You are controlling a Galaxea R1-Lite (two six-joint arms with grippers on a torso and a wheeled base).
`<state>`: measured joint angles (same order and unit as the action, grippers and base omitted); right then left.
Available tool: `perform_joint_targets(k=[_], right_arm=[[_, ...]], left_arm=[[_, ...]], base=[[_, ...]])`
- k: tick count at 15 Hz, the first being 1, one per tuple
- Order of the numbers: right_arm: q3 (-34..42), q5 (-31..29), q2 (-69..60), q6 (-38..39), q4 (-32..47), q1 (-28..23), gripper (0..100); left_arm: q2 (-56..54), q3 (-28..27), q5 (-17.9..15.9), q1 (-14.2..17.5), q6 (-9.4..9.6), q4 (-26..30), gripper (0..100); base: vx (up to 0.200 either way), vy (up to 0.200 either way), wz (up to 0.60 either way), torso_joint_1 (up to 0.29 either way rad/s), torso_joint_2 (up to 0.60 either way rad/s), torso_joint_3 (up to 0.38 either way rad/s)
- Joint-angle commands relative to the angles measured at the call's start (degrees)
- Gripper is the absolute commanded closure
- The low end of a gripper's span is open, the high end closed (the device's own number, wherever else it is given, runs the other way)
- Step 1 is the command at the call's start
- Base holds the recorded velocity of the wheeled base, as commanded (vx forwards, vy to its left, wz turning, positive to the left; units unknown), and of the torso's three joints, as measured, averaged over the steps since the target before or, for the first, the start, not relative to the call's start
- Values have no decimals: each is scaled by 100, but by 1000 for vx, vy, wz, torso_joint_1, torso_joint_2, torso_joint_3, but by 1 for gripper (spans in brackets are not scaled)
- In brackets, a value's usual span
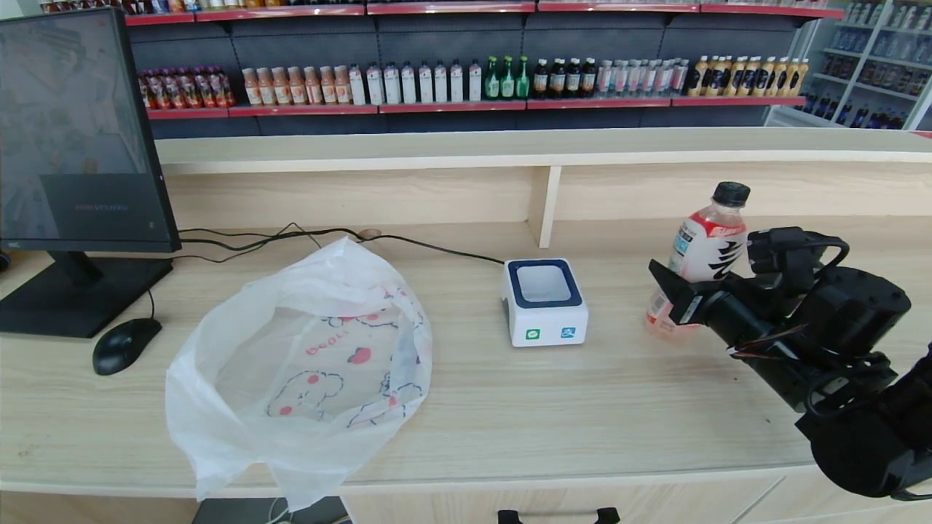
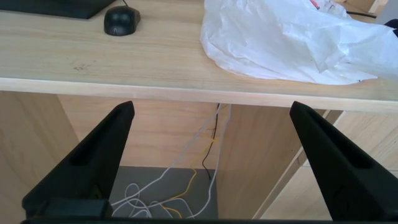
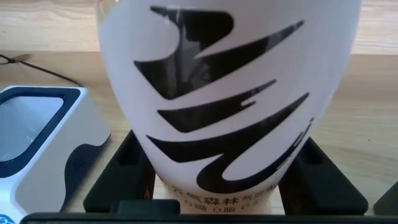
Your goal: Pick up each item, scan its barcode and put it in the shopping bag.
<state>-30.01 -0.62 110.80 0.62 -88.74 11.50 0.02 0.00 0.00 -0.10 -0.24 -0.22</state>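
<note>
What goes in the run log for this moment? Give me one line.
right pincer shut on bottle, right of scanner | left pincer open, below counter edge | shopping bag open on counter

A shop checkout is shown: shelves [image 1: 451,108] stocked with bottled drinks [image 1: 408,81] are seen behind the wooden counter [image 1: 655,407], on which a scanner [image 1: 545,300] and monitor [image 1: 76,131] are set.

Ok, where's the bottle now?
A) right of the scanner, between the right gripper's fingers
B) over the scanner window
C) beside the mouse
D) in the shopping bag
A: the bottle sits right of the scanner, the right gripper closed around its lower half, well away from the shopping bag.
</note>
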Motion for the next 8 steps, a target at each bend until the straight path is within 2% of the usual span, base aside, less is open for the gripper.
perform_joint_targets(k=[1,5,8], right_arm=[[13,1,-85,26,-3,55,100],[-172,1,-199,52,-3,116,100],[4,1,-463,122,-3,134,100]], left_arm=[[-2,0,0,1,-2,-4,0],[-2,0,0,1,-2,-4,0],[-2,0,0,1,-2,-4,0]], base=[[0,0,0,0,0,0],[0,0,0,0,0,0],[0,0,0,0,0,0]])
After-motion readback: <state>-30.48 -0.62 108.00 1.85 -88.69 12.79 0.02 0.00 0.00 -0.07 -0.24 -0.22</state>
